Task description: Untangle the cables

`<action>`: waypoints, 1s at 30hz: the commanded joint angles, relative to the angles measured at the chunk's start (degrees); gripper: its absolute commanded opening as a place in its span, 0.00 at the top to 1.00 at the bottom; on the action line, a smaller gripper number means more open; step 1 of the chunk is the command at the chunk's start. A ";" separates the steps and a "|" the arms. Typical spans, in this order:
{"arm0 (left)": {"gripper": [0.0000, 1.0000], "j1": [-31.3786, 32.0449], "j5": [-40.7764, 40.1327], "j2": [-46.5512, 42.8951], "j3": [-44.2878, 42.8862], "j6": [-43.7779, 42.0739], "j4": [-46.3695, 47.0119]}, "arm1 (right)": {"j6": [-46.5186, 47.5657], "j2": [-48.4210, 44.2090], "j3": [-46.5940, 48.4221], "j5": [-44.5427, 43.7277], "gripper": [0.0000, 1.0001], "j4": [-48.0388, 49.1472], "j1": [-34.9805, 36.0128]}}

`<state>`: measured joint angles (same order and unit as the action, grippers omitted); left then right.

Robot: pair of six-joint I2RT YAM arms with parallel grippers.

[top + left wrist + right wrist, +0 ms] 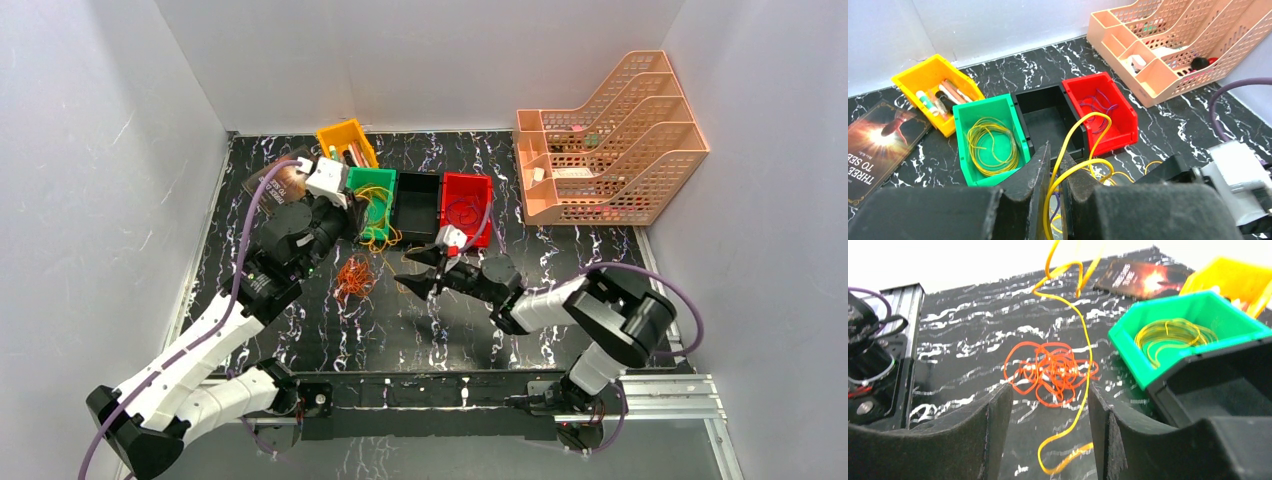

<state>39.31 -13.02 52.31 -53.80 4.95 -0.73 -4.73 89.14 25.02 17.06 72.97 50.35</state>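
My left gripper [1057, 153] is shut on a thin yellow cable [1083, 125], which loops up in front of the black bin and trails down to the mat. In the top view this gripper [352, 222] hovers at the green bin [372, 180], where another yellow cable coil [990, 145] lies. An orange cable tangle [355, 275] rests on the mat between the arms. My right gripper [1049, 395] stands open and low, facing the orange tangle [1048, 372]. The hanging yellow cable [1087, 347] drops through its gap close to the right finger, ungripped. A thin purple wire [1098, 105] lies in the red bin [1120, 117].
A row of bins stands at the back: yellow [347, 143] with pens, green, black [417, 205] and red [467, 205]. A peach file rack [610, 140] fills the back right. A book [272, 180] lies at the back left. White walls close in on both sides.
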 commanded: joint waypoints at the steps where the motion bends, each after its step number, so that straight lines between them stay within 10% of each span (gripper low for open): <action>1: 1.00 -0.28 2.08 0.07 -3.77 0.51 -0.89 | 1.57 4.79 4.79 -1.40 0.35 14.59 2.05; 23: 1.00 -0.28 5.40 0.33 -9.51 2.78 -1.73 | 9.12 21.91 19.70 -6.73 0.41 21.44 3.40; 30: 1.00 -0.28 2.03 -1.20 -7.91 3.58 -1.95 | 5.88 21.80 17.74 -8.89 0.97 20.11 3.42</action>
<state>39.31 -8.64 53.45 -60.88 7.64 -2.55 2.37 111.13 43.99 10.33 87.50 53.71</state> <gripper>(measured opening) 0.103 0.191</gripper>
